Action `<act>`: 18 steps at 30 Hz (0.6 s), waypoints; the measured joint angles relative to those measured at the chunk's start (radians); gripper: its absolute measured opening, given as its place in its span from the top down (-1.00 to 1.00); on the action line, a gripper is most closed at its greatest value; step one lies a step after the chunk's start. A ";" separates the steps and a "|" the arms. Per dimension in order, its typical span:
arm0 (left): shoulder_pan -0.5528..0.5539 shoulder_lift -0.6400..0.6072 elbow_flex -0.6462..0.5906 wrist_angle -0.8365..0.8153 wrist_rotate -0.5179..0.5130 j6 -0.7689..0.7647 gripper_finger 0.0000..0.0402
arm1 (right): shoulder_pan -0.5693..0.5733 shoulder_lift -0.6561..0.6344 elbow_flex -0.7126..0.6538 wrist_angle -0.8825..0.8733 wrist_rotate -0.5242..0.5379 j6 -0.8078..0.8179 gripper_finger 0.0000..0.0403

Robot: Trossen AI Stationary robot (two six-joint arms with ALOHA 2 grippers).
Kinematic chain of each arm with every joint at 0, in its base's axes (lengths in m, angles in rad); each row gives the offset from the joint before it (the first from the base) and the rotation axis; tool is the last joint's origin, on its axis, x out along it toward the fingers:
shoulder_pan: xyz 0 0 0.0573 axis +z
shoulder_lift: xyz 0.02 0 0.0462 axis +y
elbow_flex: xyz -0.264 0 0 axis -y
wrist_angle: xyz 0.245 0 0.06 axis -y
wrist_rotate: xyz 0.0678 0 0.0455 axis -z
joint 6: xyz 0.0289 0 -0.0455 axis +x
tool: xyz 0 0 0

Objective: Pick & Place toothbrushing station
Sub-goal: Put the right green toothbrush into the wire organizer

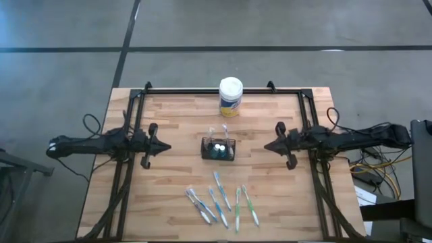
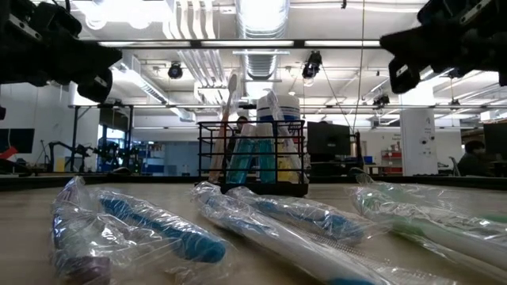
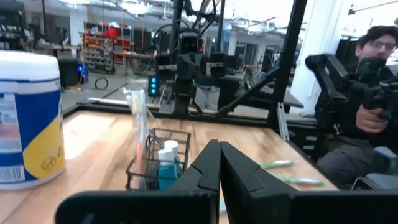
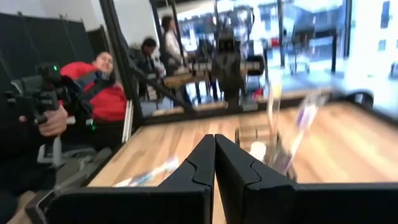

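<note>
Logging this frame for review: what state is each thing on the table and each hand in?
Left hand: shut, empty, left of caddy.
Right hand: shut, empty, right of caddy.
Caddy: upright, holding two tubes and two toothbrushes.
Wrapped toothbrushes: lying flat on the table.
Canister: upright, lid on.

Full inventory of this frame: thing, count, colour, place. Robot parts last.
Black wire-mesh caddy: one, black, table centre, between the arms.
White-capped tubes: two, standing inside the caddy.
Wrapped toothbrushes in caddy: two, pale, upright.
Plastic-wrapped toothbrushes: about five, blue, green and white, flat on the table's near side.
White-lidded canister with yellow label: one, far edge.
Light wooden table: one, black frame.
Person: seated beyond the table, holding a dark handle.
Left gripper: shut, empty, left of caddy.
Right gripper: shut, empty, right of caddy.
</note>
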 joint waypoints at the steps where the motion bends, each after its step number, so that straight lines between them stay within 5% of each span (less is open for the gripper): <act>1: 0.000 0.000 0.000 -0.008 0.000 0.005 0.96 | 0.000 0.017 0.000 -0.002 0.000 0.013 0.96; 8: 0.000 0.001 0.000 0.008 0.000 0.026 0.93 | 0.021 0.127 0.029 -0.009 0.000 0.113 0.96; 12: 0.000 0.001 0.000 0.004 -0.006 0.117 0.95 | 0.044 0.179 0.075 -0.022 0.000 0.097 0.96; 18: 0.000 0.003 0.000 0.008 -0.081 0.055 0.97 | 0.093 0.226 0.161 -0.050 -0.001 0.028 0.96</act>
